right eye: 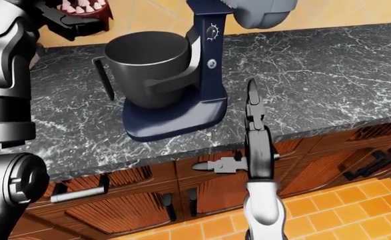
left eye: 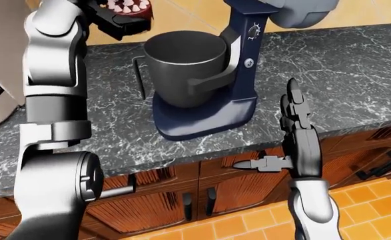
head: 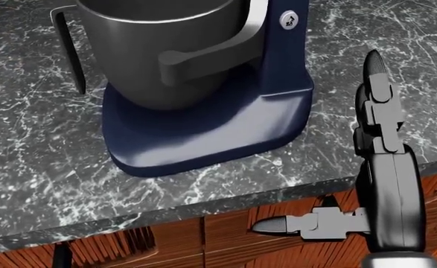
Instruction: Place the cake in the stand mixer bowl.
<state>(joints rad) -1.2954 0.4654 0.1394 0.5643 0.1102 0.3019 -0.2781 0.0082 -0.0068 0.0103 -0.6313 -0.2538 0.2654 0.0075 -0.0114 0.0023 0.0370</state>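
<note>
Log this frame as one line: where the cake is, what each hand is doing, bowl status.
cake: held by left hand, above bowl's left rim | right hand: open, idle beside mixer | bowl: seated on mixer | placed: no

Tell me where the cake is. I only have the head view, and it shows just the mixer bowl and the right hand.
Observer: The cake is at the top edge of the left-eye view, gripped in the left hand.
Operator: Is it over the bowl?
Observer: No, it sits up and left of the rim of the bowl in that view.
Operator: Anything inside the bowl?
Observer: The part of the inside that shows looks empty.
</note>
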